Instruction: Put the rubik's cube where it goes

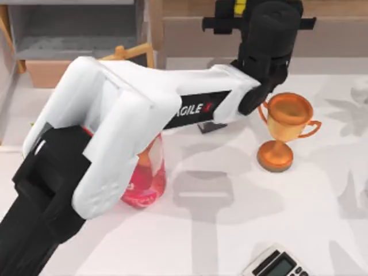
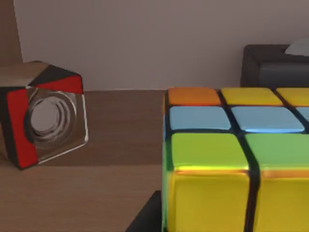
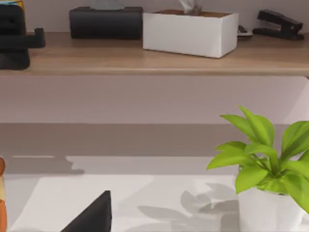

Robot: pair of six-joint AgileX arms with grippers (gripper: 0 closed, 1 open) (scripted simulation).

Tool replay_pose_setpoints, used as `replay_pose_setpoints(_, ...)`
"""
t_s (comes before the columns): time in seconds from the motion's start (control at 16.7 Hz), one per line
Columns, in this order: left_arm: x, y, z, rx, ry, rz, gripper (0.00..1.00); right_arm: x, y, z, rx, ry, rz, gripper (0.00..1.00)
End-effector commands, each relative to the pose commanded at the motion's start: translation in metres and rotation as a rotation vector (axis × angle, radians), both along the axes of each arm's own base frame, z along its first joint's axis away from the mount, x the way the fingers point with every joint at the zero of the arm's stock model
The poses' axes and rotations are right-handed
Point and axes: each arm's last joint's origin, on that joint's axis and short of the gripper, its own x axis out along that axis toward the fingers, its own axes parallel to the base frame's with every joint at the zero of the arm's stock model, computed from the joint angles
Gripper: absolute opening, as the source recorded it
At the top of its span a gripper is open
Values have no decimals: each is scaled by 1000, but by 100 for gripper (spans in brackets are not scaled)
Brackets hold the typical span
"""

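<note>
Filling your left wrist view from closest range is the rubik's cube (image 2: pixel 231 164), and you are seeing glossy square tiles in orange, pale blue, green and yellow, split by dark grooves, with crisp right-angled edges. It is sitting that close to the lens because the left gripper (image 1: pixel 240 8) is carrying it, the fingers closing on its sides, out over the wooden shelf (image 2: pixel 111 145) at twelve o'clock in the top view. That reach is why your left arm (image 1: pixel 132 109), smooth white shells over black joints, is stretching diagonally from seven o'clock up toward one o'clock, crossing above a translucent pink flask (image 1: pixel 146 184) near the counter's centre-left. Judging by this, you are in the carrying step and the cube is still held over the brown woodgrain, not yet close to release. Beside it on the shelf a small red-and-black speaker (image 2: pixel 43 116) with a shiny ringed cone is lying tilted, so you are needing to keep clear of it. On the white counter (image 1: pixel 230 230) a polished copper-coloured trophy (image 1: pixel 284 129) is standing at three o'clock, and a calculator (image 1: pixel 276 264) is lying at five o'clock. Your right wrist camera is looking across at a leafy green plant (image 3: pixel 265 154) in a white pot, a white tissue box (image 3: pixel 190 31) and a black stapler (image 3: pixel 280 23); of your right gripper's fingers you cannot tell the state.
</note>
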Motion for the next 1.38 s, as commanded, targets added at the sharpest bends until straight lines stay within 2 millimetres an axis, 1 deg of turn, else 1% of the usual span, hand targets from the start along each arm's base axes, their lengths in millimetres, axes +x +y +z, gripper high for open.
replay_pose_setpoints(0.18, 0, 0, 1, -3, -2, 1, 0, 0, 0, 0, 0, 0, 0, 100)
replay_pose_setpoints(0.3, -1, -2, -2, 3, 2, -3, 0, 0, 0, 0, 0, 0, 0, 100)
replay_pose_setpoints(0.42, -1, -1, 3, 13, 9, -14, 0, 0, 0, 0, 0, 0, 0, 100)
replay_pose_setpoints(0.6, -2, 2, 21, 68, 53, -73, 0, 0, 0, 0, 0, 0, 0, 100)
replay_pose_setpoints(0.78, -5, 11, 44, 169, 147, -164, 0, 0, 0, 0, 0, 0, 0, 100)
replay_pose_setpoints(0.96, -8, 31, 69, 290, 289, -262, 0, 0, 0, 0, 0, 0, 0, 100)
replay_pose_setpoints(1.08, -10, 52, 85, 366, 403, -324, 0, 0, 0, 0, 0, 0, 0, 100)
replay_pose_setpoints(1.26, -15, 90, 107, 462, 600, -405, 0, 0, 0, 0, 0, 0, 0, 100)
replay_pose_setpoints(1.38, -17, 121, 119, 505, 741, -441, 0, 0, 0, 0, 0, 0, 0, 100)
